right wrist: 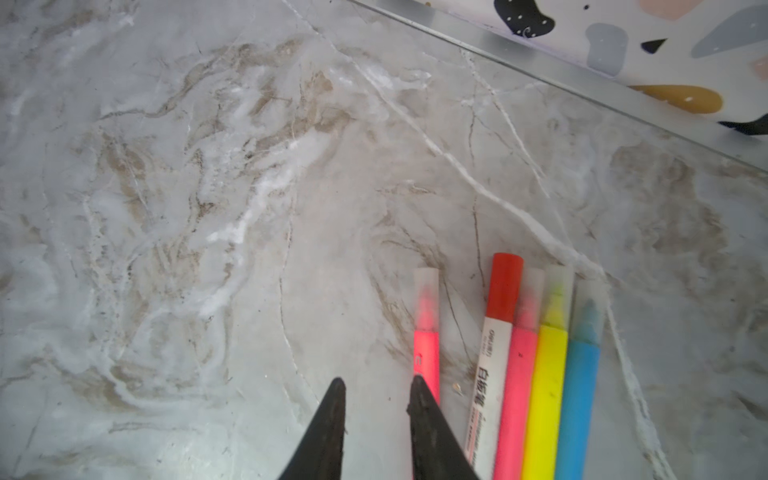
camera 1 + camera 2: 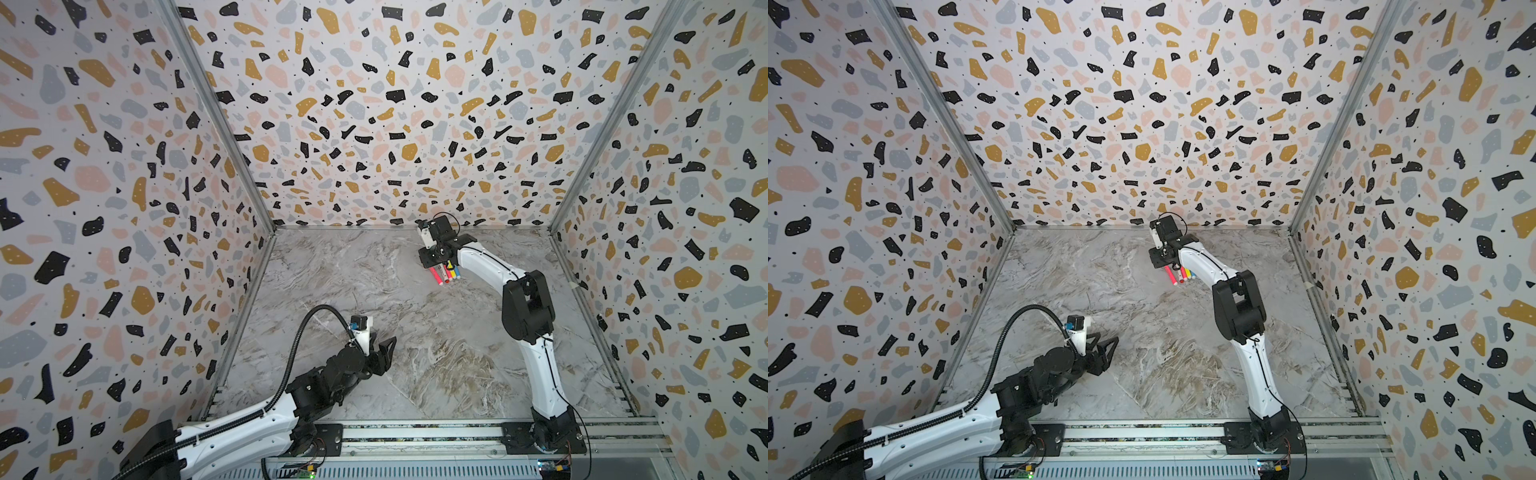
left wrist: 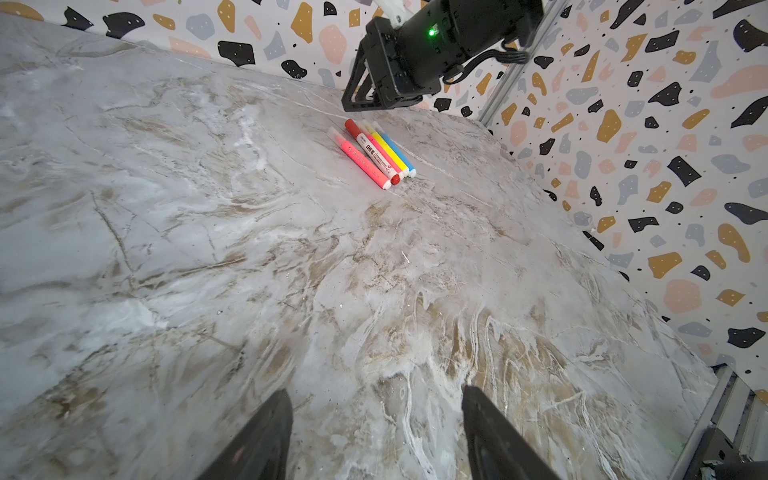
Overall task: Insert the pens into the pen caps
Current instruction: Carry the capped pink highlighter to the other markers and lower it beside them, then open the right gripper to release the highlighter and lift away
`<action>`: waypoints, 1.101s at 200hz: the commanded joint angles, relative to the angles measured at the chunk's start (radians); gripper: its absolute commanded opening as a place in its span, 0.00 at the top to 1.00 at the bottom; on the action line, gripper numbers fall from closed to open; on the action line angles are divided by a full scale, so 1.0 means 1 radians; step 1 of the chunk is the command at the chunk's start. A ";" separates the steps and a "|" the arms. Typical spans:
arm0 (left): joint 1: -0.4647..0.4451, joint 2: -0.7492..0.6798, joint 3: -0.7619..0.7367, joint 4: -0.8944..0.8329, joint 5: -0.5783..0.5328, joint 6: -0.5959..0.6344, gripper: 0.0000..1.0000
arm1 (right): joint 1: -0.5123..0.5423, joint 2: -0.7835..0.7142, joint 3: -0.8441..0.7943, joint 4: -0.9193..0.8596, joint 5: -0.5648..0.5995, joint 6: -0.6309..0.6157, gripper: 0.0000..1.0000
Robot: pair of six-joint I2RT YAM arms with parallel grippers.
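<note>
Five slim markers (image 2: 446,275) lie in row on grey marble-look tabletop (image 2: 374,299), back half, right of centre. Right gripper (image 1: 378,379) hovers just over them, jaws slightly apart, nothing btwn; one fingertip (image 1: 424,407) overlaps outermost neon pink marker (image 1: 427,349). Right wrist view best shows frosted clear ends over coloured tips, plus stubby red plastic cap (image 1: 505,286) on white-bodied marker (image 1: 494,361); top views too small for that. Left wrist view shows left gripper (image 3: 376,388) spread wide, empty, well apart from row.
</note>
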 commanded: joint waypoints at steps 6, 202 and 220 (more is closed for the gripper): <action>-0.004 -0.018 0.017 0.017 -0.022 0.006 0.35 | 0.006 0.029 0.034 -0.080 -0.028 -0.004 0.72; -0.005 -0.051 0.009 0.002 -0.030 0.008 0.35 | -0.023 0.160 0.196 -0.211 0.130 0.020 0.71; -0.004 -0.052 0.008 0.002 -0.030 0.007 0.35 | -0.023 0.154 0.193 -0.208 0.128 0.016 0.71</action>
